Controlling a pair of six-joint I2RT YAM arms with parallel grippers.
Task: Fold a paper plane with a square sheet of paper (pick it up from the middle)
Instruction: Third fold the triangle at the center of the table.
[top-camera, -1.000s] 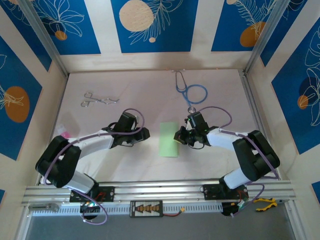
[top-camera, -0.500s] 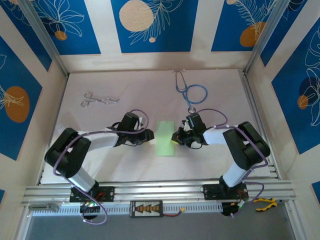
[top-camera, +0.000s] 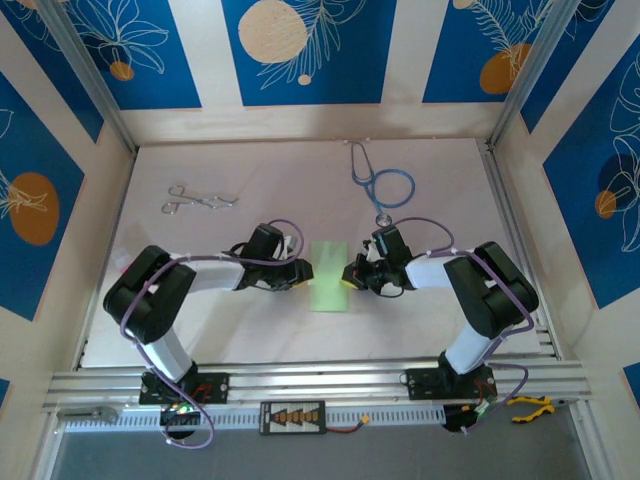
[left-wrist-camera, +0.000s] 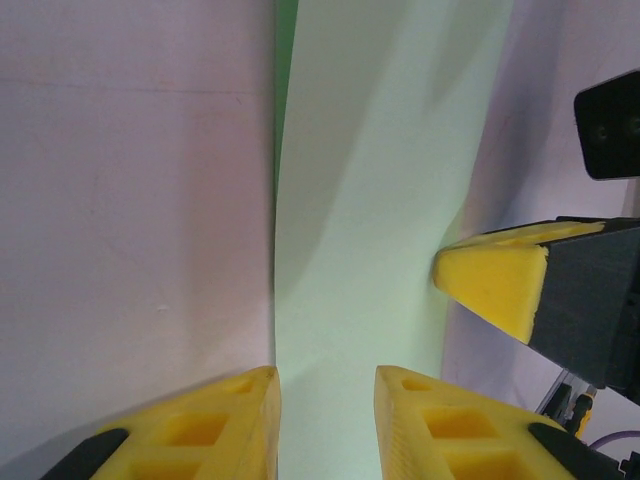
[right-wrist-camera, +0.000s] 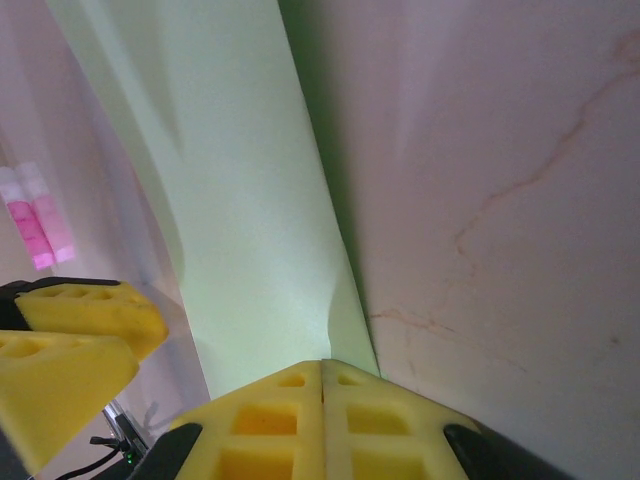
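Left tool (left-wrist-camera: 327, 385) stands narrowly apart, straddling the paper's (top-camera: 328, 277) left edge. Right tool (right-wrist-camera: 322, 375) is closed, apparently nipping the opposite edge. The paper, a narrow green strip, sits mid-worktop (top-camera: 250, 330) between them. Beyond lie forceps (top-camera: 200, 201) and a stethoscope (top-camera: 376, 183).

Pale table (top-camera: 280, 180) bears a blue stethoscope (top-camera: 372, 186) and metal forceps (top-camera: 200, 200).

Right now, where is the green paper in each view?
Top external: green paper just below centre.
Left wrist: tall strip up the middle.
Right wrist: strip running up-left from bottom centre.
Shared landmark: right gripper, shut on its edge.
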